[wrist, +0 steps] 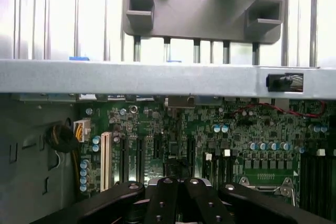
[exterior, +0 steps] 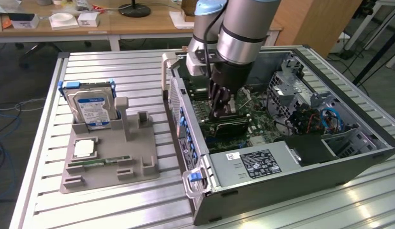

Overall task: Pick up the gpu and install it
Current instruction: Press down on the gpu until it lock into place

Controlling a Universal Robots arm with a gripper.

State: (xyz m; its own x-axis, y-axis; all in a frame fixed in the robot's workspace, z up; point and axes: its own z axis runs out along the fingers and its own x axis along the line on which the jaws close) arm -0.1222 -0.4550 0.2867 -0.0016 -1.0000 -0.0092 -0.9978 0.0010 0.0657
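Your arm is reaching down into the open PC case (exterior: pixel 350 162) lying on its side on the slatted table (exterior: pixel 44 191). The pincer (exterior: pixel 221 110) is standing upright over the green motherboard (exterior: pixel 261 121), with its dark fingers (wrist: pixel 163 203) drawn together. Just below the fingertips, the gpu (exterior: pixel 230 125) is sitting as a dark flat card down on the motherboard; you cannot tell from here whether the fingers are pinching its top edge or merely touching it. In the wrist view, the fingers are converging above the motherboard's slots (wrist: pixel 131 158), with the case's grey wall (wrist: pixel 157 77) crossing behind them.

Toward the exterior view's left, well apart from the case, a grey holder (exterior: pixel 130 157) is resting on the table. In it, a hard drive (exterior: pixel 92 107) with a blue-white label is standing upright, and a slim green memory stick (exterior: pixel 98 162) is lying flat.
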